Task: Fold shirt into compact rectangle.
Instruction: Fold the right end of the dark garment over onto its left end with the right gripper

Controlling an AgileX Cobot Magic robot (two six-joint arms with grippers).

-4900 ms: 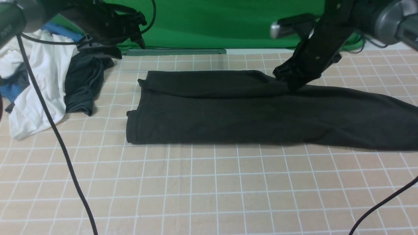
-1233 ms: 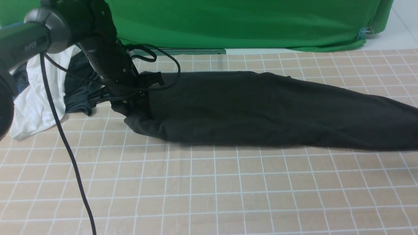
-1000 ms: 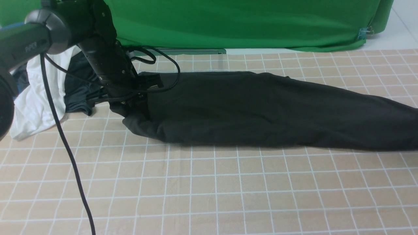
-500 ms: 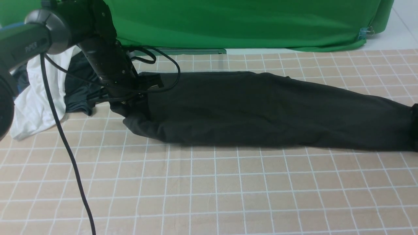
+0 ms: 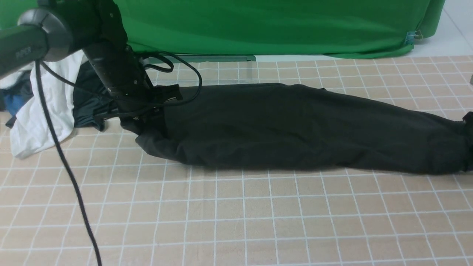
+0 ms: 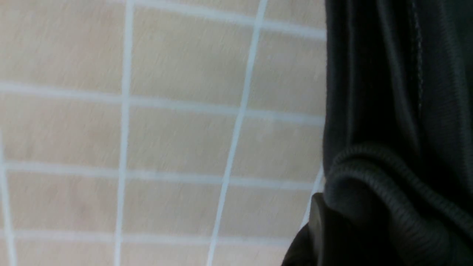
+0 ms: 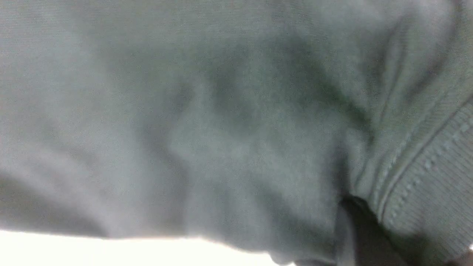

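The black shirt [image 5: 295, 129] lies folded into a long band across the gridded table, running from left to the right edge. My left gripper [image 5: 147, 118] is down on its bunched left end and shut on it. In the left wrist view a ribbed fold of the shirt [image 6: 399, 92] is pressed against one of the fingers [image 6: 317, 229]. My right gripper [image 5: 468, 119] barely shows at the far right, at the shirt's gathered right end. In the right wrist view the shirt [image 7: 221, 129] fills the frame, its ribbed hem pinched beside a dark finger [image 7: 351, 236].
A white garment [image 5: 40, 107] and a dark grey-green garment [image 5: 90, 99] are heaped at the back left, just behind my left arm. A black cable [image 5: 66, 166] hangs down across the left front. A green backdrop [image 5: 258, 26] closes off the far side.
The shirt's left end has shifted slightly left with my left gripper. Its right end has gathered up, and my right gripper has appeared there at the frame's edge.
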